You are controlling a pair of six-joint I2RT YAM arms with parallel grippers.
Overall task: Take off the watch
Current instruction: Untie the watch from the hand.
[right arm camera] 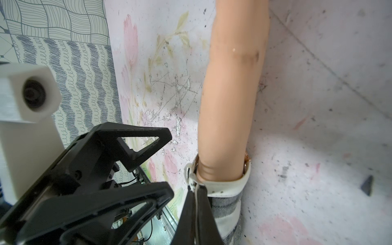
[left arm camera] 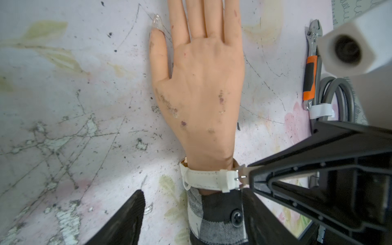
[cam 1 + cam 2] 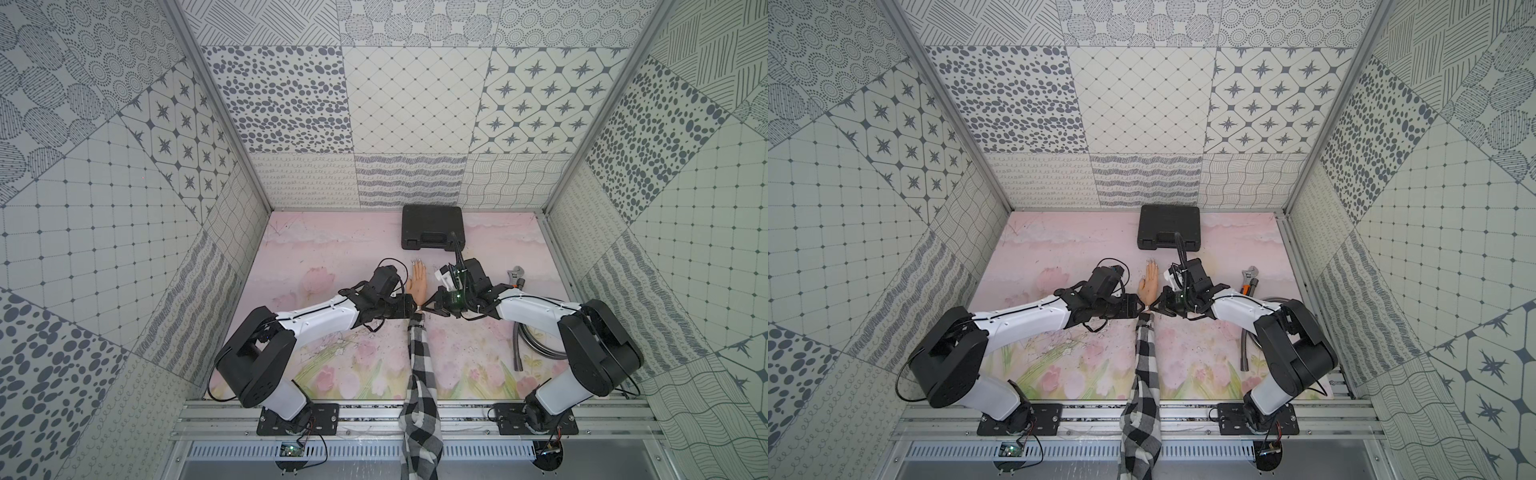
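pinching the watch [image 2: 209,179] strap, right jaws clenched, left jaws released astride the sleeve [image 2: 218,228]

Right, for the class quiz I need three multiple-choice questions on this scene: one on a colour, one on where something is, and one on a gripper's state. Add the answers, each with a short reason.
1. The wrench has a handle grip that is: A) blue B) orange and black C) green
2. The watch sits: A) around the wrist of the mannequin hand B) beside the wrench C) over the fingers
3. The right gripper is: A) open wide B) shut on the wrench C) shut on the watch's strap

Answers: B, orange bands show on the black handle; A, the pale strap circles the wrist; C, its closed tips pinch the strap by the buckle.
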